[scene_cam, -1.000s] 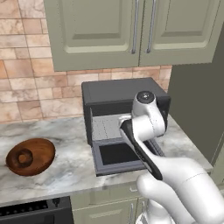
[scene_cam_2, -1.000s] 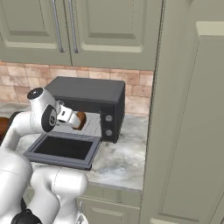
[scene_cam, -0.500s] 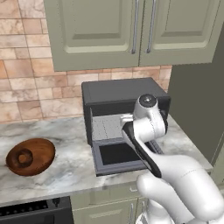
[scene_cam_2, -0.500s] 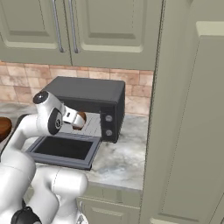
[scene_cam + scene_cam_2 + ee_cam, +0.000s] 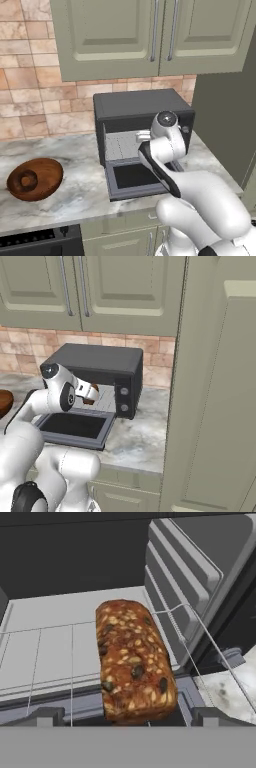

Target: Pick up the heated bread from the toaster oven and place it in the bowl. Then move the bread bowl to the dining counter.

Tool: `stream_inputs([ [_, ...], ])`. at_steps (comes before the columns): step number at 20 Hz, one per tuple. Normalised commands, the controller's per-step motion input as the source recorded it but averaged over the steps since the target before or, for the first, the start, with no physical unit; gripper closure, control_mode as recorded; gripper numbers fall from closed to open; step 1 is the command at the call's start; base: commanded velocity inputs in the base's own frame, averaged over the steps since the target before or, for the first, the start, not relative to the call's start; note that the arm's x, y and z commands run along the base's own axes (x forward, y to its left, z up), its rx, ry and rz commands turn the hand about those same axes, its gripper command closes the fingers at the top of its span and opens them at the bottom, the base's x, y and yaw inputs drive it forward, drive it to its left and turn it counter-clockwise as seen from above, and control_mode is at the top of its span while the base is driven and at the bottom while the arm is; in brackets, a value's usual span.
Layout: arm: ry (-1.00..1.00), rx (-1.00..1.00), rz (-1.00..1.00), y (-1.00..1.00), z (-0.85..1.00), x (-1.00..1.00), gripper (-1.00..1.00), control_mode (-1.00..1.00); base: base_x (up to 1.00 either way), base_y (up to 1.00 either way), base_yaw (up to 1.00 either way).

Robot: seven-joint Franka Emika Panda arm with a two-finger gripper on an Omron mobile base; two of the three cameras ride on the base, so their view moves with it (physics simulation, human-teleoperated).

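Bread (image 5: 134, 662), brown and seed-mottled, lies on oven rack (image 5: 50, 647) between wide-open, empty jaws.

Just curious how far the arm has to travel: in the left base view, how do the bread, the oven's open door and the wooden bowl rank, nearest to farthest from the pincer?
1. Bread: right before the pincer, on the oven rack.
2. Oven door: dropped open, just below.
3. Wooden bowl: far left on the counter.
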Motion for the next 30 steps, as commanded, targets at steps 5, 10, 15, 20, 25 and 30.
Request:
stream_inputs([
  [5, -0.02, 0.0, 0.0, 0.0, -0.04, 0.16, -1.0, -1.0, 0.0, 0.0, 0.0],
  [10, -0.02, 0.0, 0.0, 0.0, -0.01, 0.21, -1.0, -1.0, 0.0, 0.0, 0.0],
  [15, -0.04, 0.0, 0.0, 0.0, -0.13, 0.26, 1.0, -1.0, 0.0, 0.0, 0.0],
  [20, -0.01, 0.0, 0.0, 0.0, -0.03, 0.02, 1.0, -1.0, 0.0, 0.0, 0.0],
  [25, 0.03, 0.07, 0.0, -0.01, 0.17, -0.89, 1.0, -1.0, 0.0, 0.0, 0.0],
  [30, 0.06, 0.12, 0.07, -0.01, 0.69, -1.0, 1.0, -1.0, 0.0, 0.0, 0.0],
])
